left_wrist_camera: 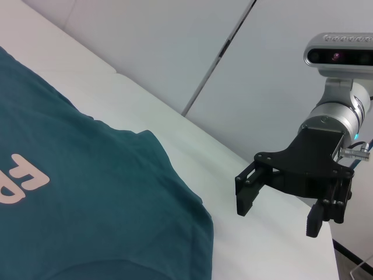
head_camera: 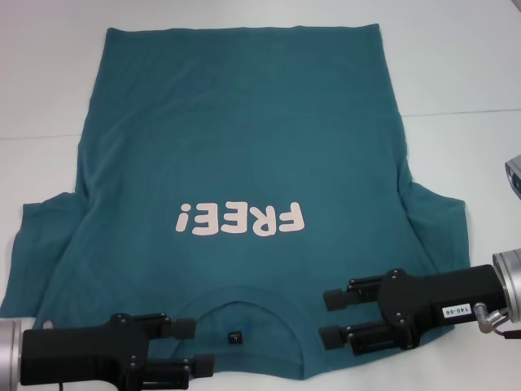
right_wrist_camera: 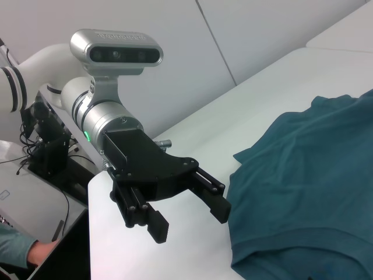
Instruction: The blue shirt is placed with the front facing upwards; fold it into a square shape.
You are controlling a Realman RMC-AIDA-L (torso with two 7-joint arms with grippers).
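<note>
I read "FREE!" upside down on the blue shirt (head_camera: 236, 155); the right gripper (head_camera: 335, 318) carries a sticker reading "140-06".

Blue shirt (head_camera: 236, 163) spread flat, front up, "FREE!" lettering showing, collar nearest robot.

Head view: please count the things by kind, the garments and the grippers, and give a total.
Garments: 1, the blue shirt, flat, front up.
Grippers: 2, the left gripper and the right gripper, both with jaws open at the collar end.
Total: 3.
</note>
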